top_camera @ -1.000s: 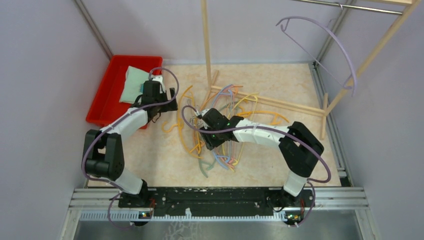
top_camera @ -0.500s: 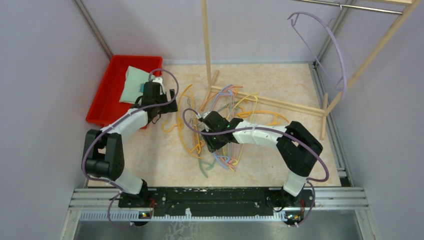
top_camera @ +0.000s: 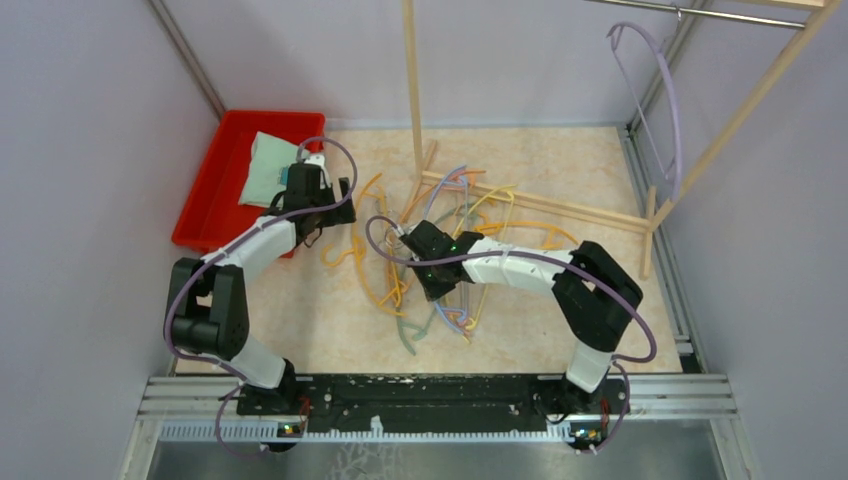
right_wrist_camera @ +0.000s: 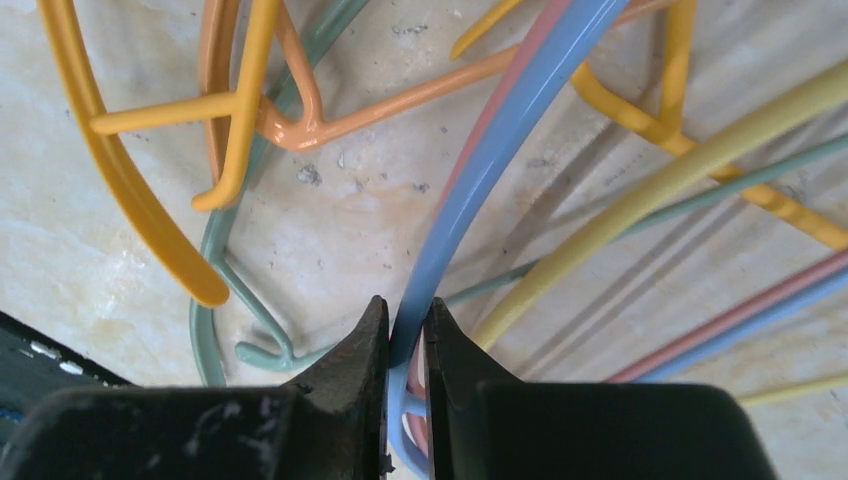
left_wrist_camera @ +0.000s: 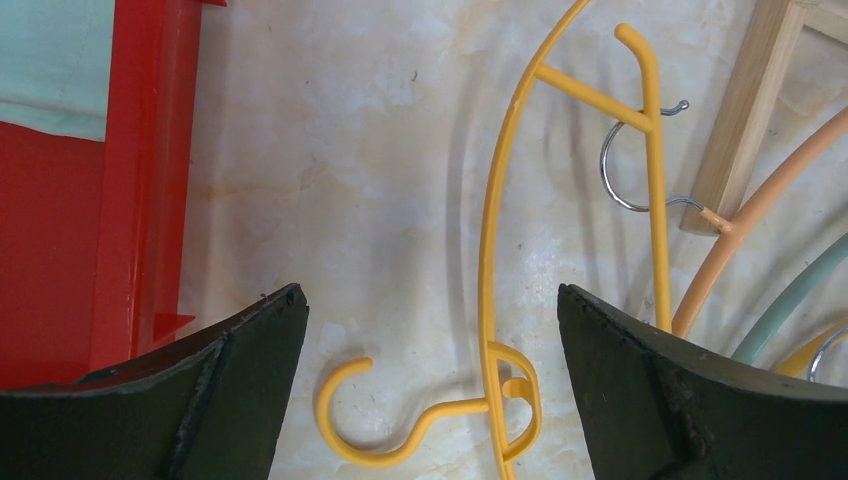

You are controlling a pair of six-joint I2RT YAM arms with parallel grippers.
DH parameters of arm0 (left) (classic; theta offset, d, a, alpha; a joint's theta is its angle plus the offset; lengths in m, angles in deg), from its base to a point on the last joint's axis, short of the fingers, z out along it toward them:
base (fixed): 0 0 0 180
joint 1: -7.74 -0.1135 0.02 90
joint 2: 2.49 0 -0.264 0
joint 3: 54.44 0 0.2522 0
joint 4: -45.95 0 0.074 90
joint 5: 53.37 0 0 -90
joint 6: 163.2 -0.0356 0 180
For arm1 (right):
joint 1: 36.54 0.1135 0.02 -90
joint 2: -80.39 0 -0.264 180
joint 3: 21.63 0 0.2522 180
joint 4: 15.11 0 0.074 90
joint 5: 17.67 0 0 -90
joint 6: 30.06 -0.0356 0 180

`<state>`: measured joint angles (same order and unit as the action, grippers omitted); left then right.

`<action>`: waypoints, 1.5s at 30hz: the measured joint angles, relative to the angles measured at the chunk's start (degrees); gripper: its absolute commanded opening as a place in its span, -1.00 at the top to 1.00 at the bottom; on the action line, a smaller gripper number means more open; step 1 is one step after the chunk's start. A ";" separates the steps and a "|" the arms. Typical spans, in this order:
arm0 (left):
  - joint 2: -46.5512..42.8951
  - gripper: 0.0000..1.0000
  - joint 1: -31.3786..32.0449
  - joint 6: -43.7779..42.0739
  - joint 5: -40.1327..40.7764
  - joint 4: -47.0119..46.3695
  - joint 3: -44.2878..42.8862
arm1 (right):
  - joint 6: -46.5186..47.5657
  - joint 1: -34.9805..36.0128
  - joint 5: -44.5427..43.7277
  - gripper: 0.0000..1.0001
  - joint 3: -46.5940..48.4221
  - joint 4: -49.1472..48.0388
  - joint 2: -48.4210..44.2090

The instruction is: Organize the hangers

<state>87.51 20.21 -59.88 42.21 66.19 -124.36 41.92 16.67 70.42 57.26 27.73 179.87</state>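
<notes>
Several hangers lie tangled in a pile (top_camera: 455,250) mid-table: orange, yellow, green, blue, pink. My right gripper (top_camera: 437,283) is down in the pile, shut on a blue hanger (right_wrist_camera: 500,150); the jaws (right_wrist_camera: 407,330) pinch its arm, with a pink hanger (right_wrist_camera: 470,120) right behind it. My left gripper (top_camera: 338,213) is open above the table at the pile's left edge. A yellow hanger (left_wrist_camera: 488,250) and its hook lie between its wide jaws (left_wrist_camera: 430,330), untouched. One lavender hanger (top_camera: 668,100) hangs on the rail at the top right.
A red bin (top_camera: 205,215) with a pale green cloth (top_camera: 265,165) stands at the far left, next to my left gripper. A wooden rack pole (top_camera: 412,80) rises behind the pile, its base beam (top_camera: 560,207) lies on the table. A metal rail (top_camera: 720,15) crosses the top right.
The lavender hanger on the rail has swung round to the right. My right gripper has shifted slightly in the pile, dragging the hangers a little. The left arm has not moved.
</notes>
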 measured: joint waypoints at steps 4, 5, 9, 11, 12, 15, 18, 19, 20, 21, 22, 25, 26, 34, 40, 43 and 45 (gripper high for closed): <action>0.00 -0.99 0.00 0.46 0.00 0.02 -0.07 | 0.46 0.15 -1.07 0.77 2.78 6.32 -2.60; 0.00 -0.99 0.00 0.66 0.00 0.00 -0.07 | 0.55 0.13 -1.27 0.77 3.67 8.02 -3.98; -0.39 -0.99 0.00 1.33 0.00 0.00 -0.04 | 1.51 -0.24 -1.33 0.71 6.40 10.23 -10.84; -1.03 -0.99 0.00 1.55 0.00 -0.04 0.28 | 1.95 -0.66 -0.24 0.67 6.86 9.94 -14.25; -1.51 -0.99 0.00 1.70 0.00 -0.04 0.61 | 2.01 -0.94 0.59 0.66 6.97 9.79 -15.69; -2.80 -0.99 0.00 2.10 0.00 -0.04 1.60 | 2.10 -2.16 3.74 0.65 6.86 8.94 -19.50; -3.10 -0.99 0.00 2.40 -0.07 -0.02 1.95 | 1.27 -4.28 6.40 0.74 4.79 5.77 -22.14; -3.13 -0.99 0.00 2.47 -0.09 -0.02 1.99 | 0.76 -5.22 7.61 0.78 3.63 4.85 -22.73; -3.13 -0.99 0.00 2.54 -0.09 -0.02 1.99 | 0.46 -6.10 8.35 0.88 2.54 4.31 -23.10; -3.13 -0.99 0.00 2.56 -0.11 -0.02 1.99 | 0.35 -6.73 8.90 0.97 1.55 3.82 -23.15; -3.17 -0.99 0.00 2.54 -0.11 -0.02 1.99 | 0.33 -7.23 9.35 1.00 0.44 3.02 -23.04; -3.56 -0.99 0.00 2.54 -0.09 0.04 2.01 | 0.81 -7.65 10.25 1.00 -2.27 0.98 -21.73; -3.82 -0.99 0.00 2.51 -0.04 0.07 2.01 | 1.09 -7.65 10.67 1.00 -3.32 -0.17 -20.81; -4.35 -0.99 0.00 2.36 0.00 0.20 2.01 | 3.21 -7.58 11.93 1.00 -9.53 -5.35 -14.86; -4.35 -0.99 0.00 2.25 0.00 0.46 2.01 | 4.07 -7.50 11.76 0.58 -9.53 -6.91 -11.74; -4.35 -0.99 0.00 2.12 0.00 0.48 2.01 | 3.93 -7.54 11.15 0.41 -9.53 -7.19 -11.65; -4.33 -0.99 0.00 2.10 0.00 0.48 2.01 | 4.02 -7.65 10.62 0.34 -9.49 -7.52 -11.56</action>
<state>83.18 20.21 -57.78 42.21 66.68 -122.35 45.94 9.02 81.04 47.77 20.21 168.31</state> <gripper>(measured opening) 0.997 0.285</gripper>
